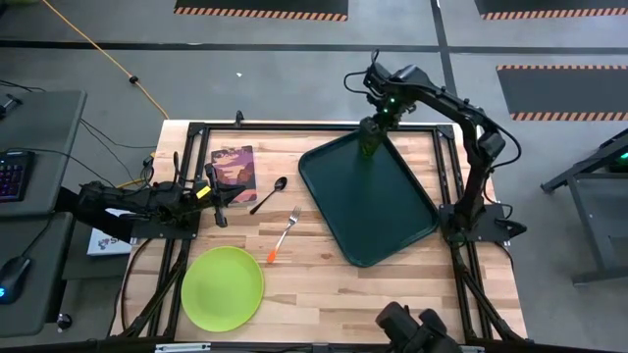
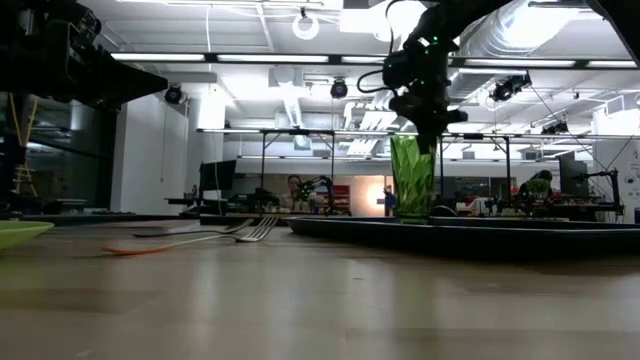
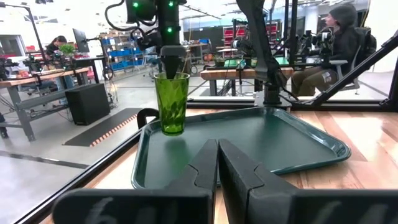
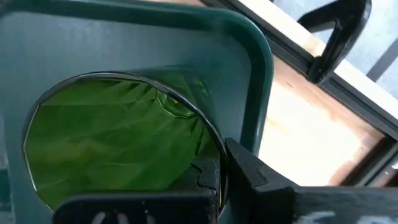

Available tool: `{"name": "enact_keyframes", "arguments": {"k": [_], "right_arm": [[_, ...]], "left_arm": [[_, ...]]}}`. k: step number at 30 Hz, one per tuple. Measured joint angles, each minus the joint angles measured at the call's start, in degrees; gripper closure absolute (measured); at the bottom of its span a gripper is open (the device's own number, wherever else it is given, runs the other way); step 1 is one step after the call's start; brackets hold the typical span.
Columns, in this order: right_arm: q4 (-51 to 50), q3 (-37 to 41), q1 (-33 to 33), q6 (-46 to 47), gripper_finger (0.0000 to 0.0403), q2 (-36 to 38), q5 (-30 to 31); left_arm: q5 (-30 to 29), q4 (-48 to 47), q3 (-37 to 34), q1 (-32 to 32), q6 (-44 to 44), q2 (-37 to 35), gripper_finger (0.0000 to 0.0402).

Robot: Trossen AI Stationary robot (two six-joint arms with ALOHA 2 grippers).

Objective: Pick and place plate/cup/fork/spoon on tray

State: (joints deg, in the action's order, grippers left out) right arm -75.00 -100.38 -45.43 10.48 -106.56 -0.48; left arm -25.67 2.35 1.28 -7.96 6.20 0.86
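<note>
The desk [image 1: 392,284] carries the tray [image 1: 368,201] on its right half, long axis running from far left to near right. The plate [image 1: 223,287] lies near left. The cup [image 2: 412,178] stands upright at the tray's far corner; the low view shows its base on the tray, hidden from above by the right tool [image 1: 371,132], which is clamped on its rim. The left tool [image 3: 217,163], fingers together, waits at the left. The fork [image 1: 283,236] points tines far; the spoon [image 1: 269,194] lies beside it, bowl far.
</note>
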Motion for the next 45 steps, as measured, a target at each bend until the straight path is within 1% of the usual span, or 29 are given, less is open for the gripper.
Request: {"name": "enact_keyframes", "arguments": {"k": [8, 12, 17, 22, 34, 39, 45], "right_arm": [[0.98, 0.00, -0.27, 1.44, 0.0403, -0.67, -0.27], [0.40, 0.00, -0.54, 1.21, 0.0403, -1.69, -3.04], [0.26, 0.00, -0.69, 1.36, 0.0403, -2.66, -3.88], [0.11, 0.00, -0.72, 1.42, 0.0401, -2.99, -2.59], [0.16, 0.00, -0.70, 1.05, 0.0374, -2.99, -2.17], [0.40, 0.00, -0.17, -0.02, 0.0347, -2.99, 0.39], [0.58, 0.00, -0.17, -2.04, 0.0283, -2.99, 1.51]], "left_arm": [[0.00, 0.02, -0.02, 0.00, 0.00, -0.02, 0.0396], [0.00, 0.02, -0.02, 0.02, 0.00, 0.00, 0.0396], [0.01, 0.00, -0.02, 0.01, 0.00, 0.00, 0.0396], [0.00, 0.02, -0.02, 0.01, 0.00, 0.00, 0.0396], [0.00, 0.02, -0.02, 0.02, 0.00, 0.00, 0.0396], [0.00, 0.02, -0.02, 0.02, 0.00, -0.02, 0.0396], [0.00, 0.02, -0.02, 0.00, 0.00, -0.01, 0.0396]]}}
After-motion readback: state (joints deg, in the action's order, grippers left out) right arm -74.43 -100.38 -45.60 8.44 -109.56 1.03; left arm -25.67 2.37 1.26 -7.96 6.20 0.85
